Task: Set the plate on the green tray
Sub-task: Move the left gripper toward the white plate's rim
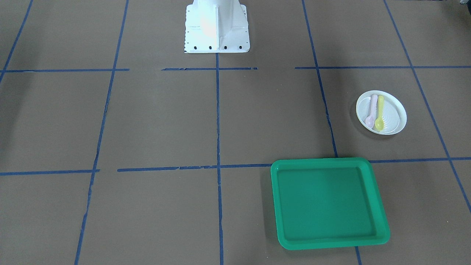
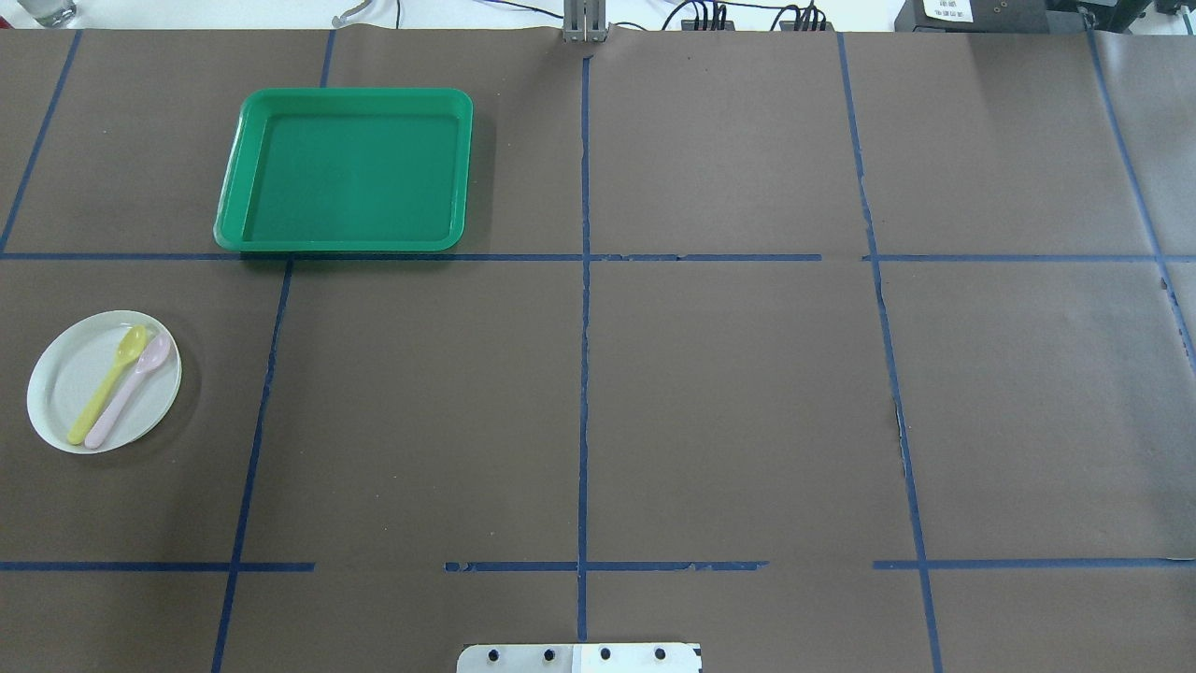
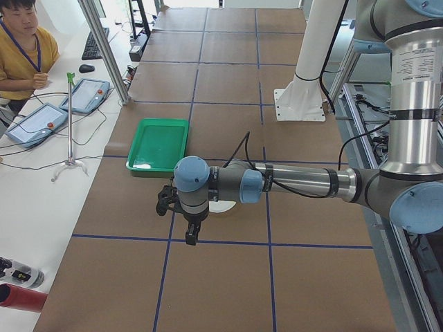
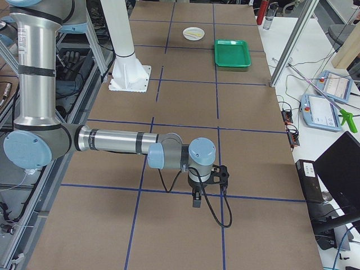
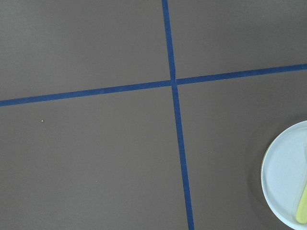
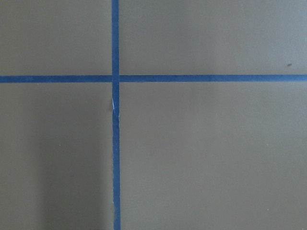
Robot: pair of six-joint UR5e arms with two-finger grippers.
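Note:
The small white plate (image 2: 65, 374) lies on the brown table at the robot's left, with a pink spoon (image 2: 131, 388) and a yellow spoon (image 2: 107, 388) on it. It also shows in the front view (image 1: 394, 114) and at the lower right edge of the left wrist view (image 5: 285, 177). The green tray (image 2: 346, 168) lies empty farther out; in the front view (image 1: 327, 202) it is in front of the plate. My left gripper (image 3: 192, 237) hangs beside the plate (image 3: 223, 205), which the arm partly hides. My right gripper (image 4: 196, 202) hangs far from both. I cannot tell if either is open.
The white robot base (image 1: 216, 27) stands at the table's near middle. An operator (image 3: 21, 41) sits past the table's far edge with control pendants (image 3: 86, 93) and a thin stand (image 3: 69, 124). Blue tape lines cross the brown table.

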